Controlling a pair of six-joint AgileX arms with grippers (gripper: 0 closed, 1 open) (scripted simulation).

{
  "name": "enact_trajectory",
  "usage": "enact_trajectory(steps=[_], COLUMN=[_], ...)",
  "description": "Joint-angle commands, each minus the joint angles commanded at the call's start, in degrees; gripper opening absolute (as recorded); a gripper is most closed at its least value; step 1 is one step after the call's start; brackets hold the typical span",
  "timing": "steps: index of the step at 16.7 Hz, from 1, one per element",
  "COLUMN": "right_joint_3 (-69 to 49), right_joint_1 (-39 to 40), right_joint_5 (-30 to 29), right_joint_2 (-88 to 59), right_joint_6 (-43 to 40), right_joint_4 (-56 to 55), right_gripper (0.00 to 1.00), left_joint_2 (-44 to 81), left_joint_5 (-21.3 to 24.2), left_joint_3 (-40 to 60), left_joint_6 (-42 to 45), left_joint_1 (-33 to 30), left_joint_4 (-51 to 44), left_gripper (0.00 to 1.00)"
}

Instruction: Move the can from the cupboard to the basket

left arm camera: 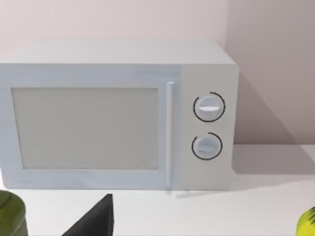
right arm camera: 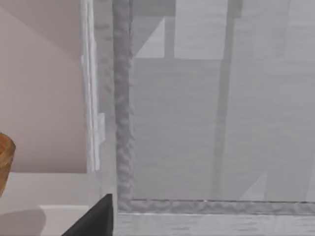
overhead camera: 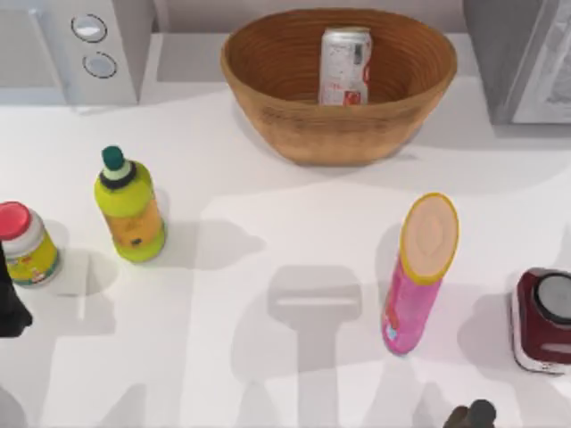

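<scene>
The can (overhead camera: 344,66) is standing upright inside the basket (overhead camera: 268,67), toward the back wall, silver-white w/ red print on its side; the print is too small to read. The basket is sitting at the back-middle of the table (overhead camera: 268,232), between the microwave (overhead camera: 125,45) at back left and the cupboard (overhead camera: 500,53) at back right, apart from both.

In the left wrist view the microwave (left arm camera: 118,118) is facing the camera: pale door window, vertical handle, two round knobs stacked on the control panel, no readable markings. In the right wrist view the cupboard (right arm camera: 206,123) is showing its grey panel w/ pale frame edge, and a sliver of the basket (right arm camera: 5,157) is peeking in at the edge.

Left gripper (overhead camera: 11,308) is hanging at the table's left edge, just beside the red-lidded jar (overhead camera: 27,245); can't tell if its fingers are apart or together. Right gripper (overhead camera: 471,415) is out of the top view; same, can't tell.

Other items, all upright & apart from each other: green bottle (overhead camera: 130,209) w/ dark green cap and orange label, left of centre; the jar w/ a yellow-green label, writing unreadable; tall pink tube (overhead camera: 417,276) w/ yellow rim, right of centre, small blue/white print near its base, illegible; squat dark-red container (overhead camera: 540,321) w/ grey top at the right edge.
</scene>
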State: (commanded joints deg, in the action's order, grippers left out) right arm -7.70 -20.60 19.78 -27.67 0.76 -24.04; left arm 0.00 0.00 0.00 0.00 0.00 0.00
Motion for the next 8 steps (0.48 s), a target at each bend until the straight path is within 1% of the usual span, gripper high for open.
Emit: enact_trajectory(steps=[5,8], right_joint_3=[-6.0,-9.2], right_joint_1=[-17.5,-26.7], right_joint_5=[17.2,26.5], right_joint_2=[-29.0,-44.3], right_joint_6=[0.5,0.7], right_joint_4=[-20.7,-31.6], right_gripper=[1.0,1.0], left_joint_2=[0.0,0.0], left_joint_5=[0.0,0.0], left_joint_3=[0.0,0.0], left_joint_6=[0.0,0.0], left_joint_1=[0.0,0.0], left_joint_4=[0.0,0.0], left_gripper=[1.0,1.0])
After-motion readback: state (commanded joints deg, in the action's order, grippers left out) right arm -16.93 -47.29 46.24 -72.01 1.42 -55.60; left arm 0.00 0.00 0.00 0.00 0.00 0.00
